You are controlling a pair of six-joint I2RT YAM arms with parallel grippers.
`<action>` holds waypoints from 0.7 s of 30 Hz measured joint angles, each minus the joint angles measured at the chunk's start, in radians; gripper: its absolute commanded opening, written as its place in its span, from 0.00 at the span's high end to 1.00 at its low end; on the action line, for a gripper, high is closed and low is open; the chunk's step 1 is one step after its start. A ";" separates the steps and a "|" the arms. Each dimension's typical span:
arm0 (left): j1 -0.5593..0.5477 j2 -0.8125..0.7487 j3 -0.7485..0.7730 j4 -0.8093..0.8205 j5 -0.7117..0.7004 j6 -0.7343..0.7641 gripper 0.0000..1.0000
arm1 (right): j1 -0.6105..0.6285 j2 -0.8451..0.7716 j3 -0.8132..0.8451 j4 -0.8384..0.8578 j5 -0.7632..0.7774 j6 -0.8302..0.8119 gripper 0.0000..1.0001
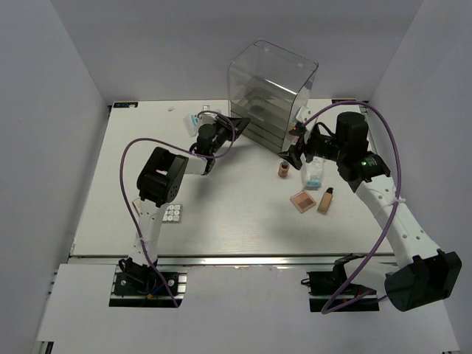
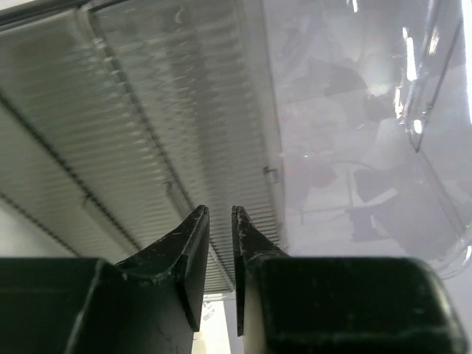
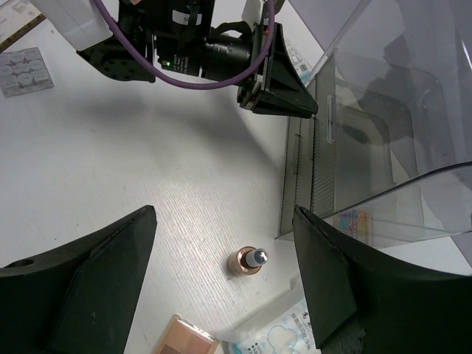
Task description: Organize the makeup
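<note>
Left claw [image 1: 237, 122]: fingers drawn almost together, only a thin slit between them and nothing in it; the tips sit at the ribbed grey drawer fronts of the tall clear plastic box [image 1: 269, 81].
Right claw [image 3: 223, 221]: fingers spread wide apart, holding nothing, hanging over the white table [image 1: 221, 199] just right of the box's drawers.
Small tan round bottle [image 3: 245, 261]: upright on the table, below the gap of the right claw and untouched.
White-and-light-blue packet [image 1: 313, 175]: flat on the table, just right of the small bottle.
Flat square peach palette [image 1: 303, 200]: nearer the arm bases than the packet.
Tan foundation bottle with a dark cap [image 1: 325, 199]: lying on its side, just beside the peach palette.
White grid palette [image 1: 173, 214]: close to another palette, beside the left arm's lower link.
Second light-blue packet [image 1: 193, 120]: at the far edge, left of the box, partly hidden by the left arm.
</note>
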 measured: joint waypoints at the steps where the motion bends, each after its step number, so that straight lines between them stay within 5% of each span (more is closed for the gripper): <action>1: 0.000 -0.001 -0.012 0.005 -0.003 0.000 0.67 | 0.000 0.000 -0.003 0.000 0.000 0.000 0.20; 7: 0.000 -0.002 -0.033 0.027 -0.012 0.000 0.48 | 0.000 -0.001 -0.030 -0.002 0.005 0.000 0.19; 21: 0.000 -0.003 0.013 0.057 0.005 -0.018 0.47 | 0.000 -0.006 -0.049 0.003 0.011 -0.014 0.18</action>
